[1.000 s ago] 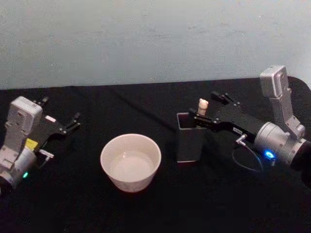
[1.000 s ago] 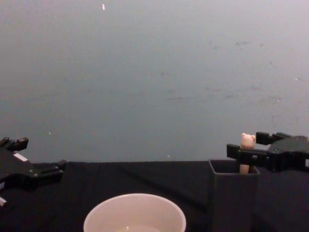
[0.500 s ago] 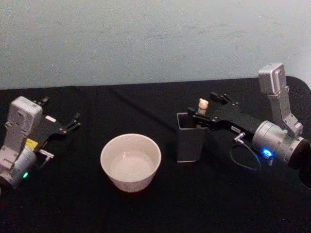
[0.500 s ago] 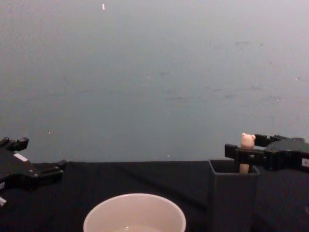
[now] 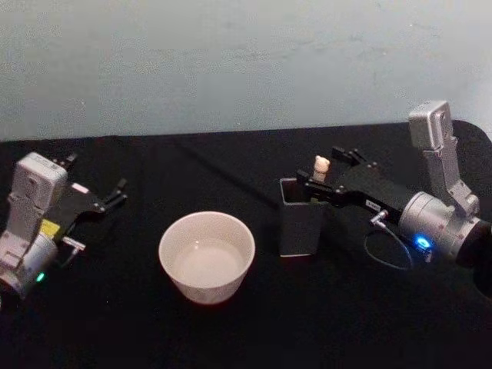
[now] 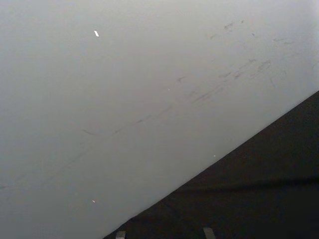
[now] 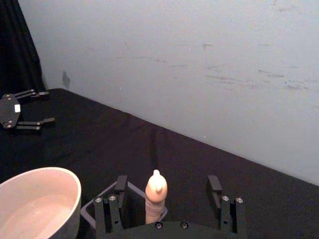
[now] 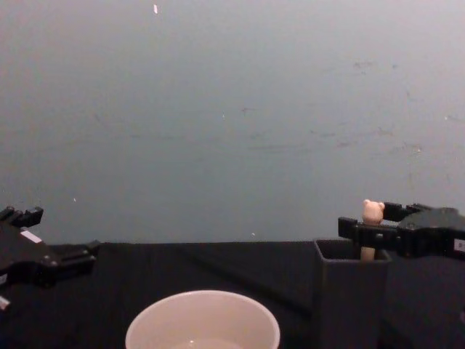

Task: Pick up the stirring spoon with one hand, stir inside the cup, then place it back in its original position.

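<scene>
Since the right gripper [image 5: 320,167] edged forward astride the stirring spoon [image 7: 155,196] in the holder [image 5: 298,231], still unclenched, grasp should come next; left gripper [image 5: 97,172] idles released.

Behind your workspace stands a pale grey-blue wall [image 5: 231,61], scuffed with faint dark marks. A black tablecloth [image 5: 254,338] spreads out before it, evenly lit, and a dark curtain [image 7: 22,45] hangs beside the wall.
</scene>
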